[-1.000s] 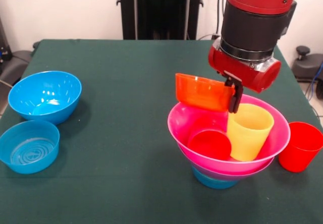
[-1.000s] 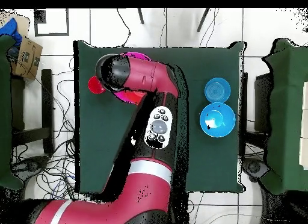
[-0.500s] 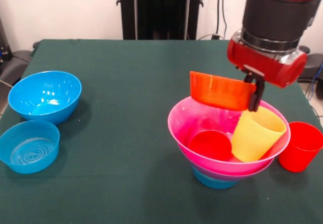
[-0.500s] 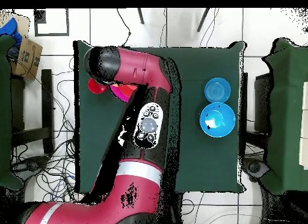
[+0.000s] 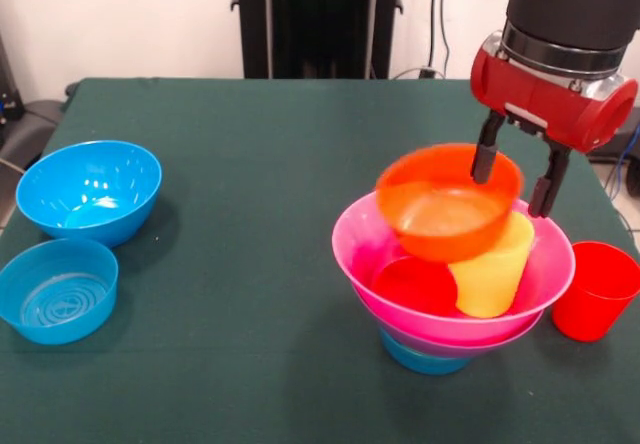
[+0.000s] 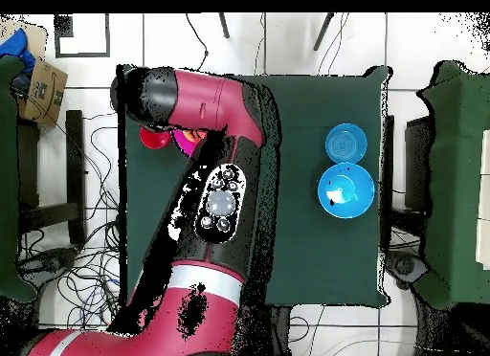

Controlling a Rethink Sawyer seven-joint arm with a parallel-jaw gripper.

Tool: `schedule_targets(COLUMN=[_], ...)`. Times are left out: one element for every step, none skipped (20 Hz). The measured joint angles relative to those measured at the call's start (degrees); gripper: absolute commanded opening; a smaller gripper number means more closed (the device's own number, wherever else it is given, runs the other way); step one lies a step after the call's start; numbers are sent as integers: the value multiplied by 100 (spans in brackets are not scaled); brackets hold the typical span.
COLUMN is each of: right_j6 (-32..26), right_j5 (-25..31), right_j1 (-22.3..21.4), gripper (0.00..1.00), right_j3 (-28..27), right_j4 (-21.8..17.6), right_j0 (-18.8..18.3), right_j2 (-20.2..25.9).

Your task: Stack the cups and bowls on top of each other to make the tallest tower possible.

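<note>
My gripper [image 5: 515, 176] hangs open above the right side of the tower, its fingers spread around the right rim of the small orange bowl [image 5: 445, 204]. That bowl is blurred, free of the fingers, and sits over the yellow cup [image 5: 490, 279]. The yellow cup leans inside the big pink bowl [image 5: 348, 252] beside a red cup [image 5: 415, 286]. Under the pink bowl a second pink bowl [image 5: 470, 348] shows, with a small blue bowl [image 5: 425, 362] at the base. In the overhead view the arm [image 6: 206, 103] hides the tower and the gripper.
A second red cup [image 5: 595, 289] [image 6: 151, 138] stands on the table right of the tower. Two blue bowls sit at the far left: a deep one [image 5: 90, 189] [image 6: 345, 191] and a shallower one [image 5: 58, 289] [image 6: 345, 142]. The green table [image 5: 250, 264] spreads between them.
The gripper carried the orange bowl to the right over the yellow cup, rose slightly and opened. The bowl has left the fingers and tipped from tilted to nearly level.
</note>
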Motion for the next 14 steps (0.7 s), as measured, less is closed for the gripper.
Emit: schedule_targets(right_j6=[0, 0, 0, 0, 0, 0, 0, 0, 0, 0, 0, 0, 0, 0], right_j5=[1, 1, 1, 1, 1, 1, 1, 0, -5, -12, -23, -48, -71, -84], right_j1=[-6, -19, -31, -35, -48, -58, -73, -84, -104, -114, -129, -159, -188, -205], gripper=[100, 100, 100, 100, 100, 100, 100, 100, 100, 100, 100, 100, 100, 100], right_j3=[-1, 0, 0, 0, 1, 1, 1, 2, 12, 17, 27, 41, 56, 64], right_j4=[12, 33, 51, 57, 67, 69, 69, 69, 69, 69, 69, 69, 67, 69], right_j0=[4, 8, 8, 8, 7, 8, 8, 8, 8, 8, 8, 8, 8, 8], right_j2=[-7, -14, -14, -15, -15, -14, -14, -14, -14, -15, -14, -14, -15, -15])
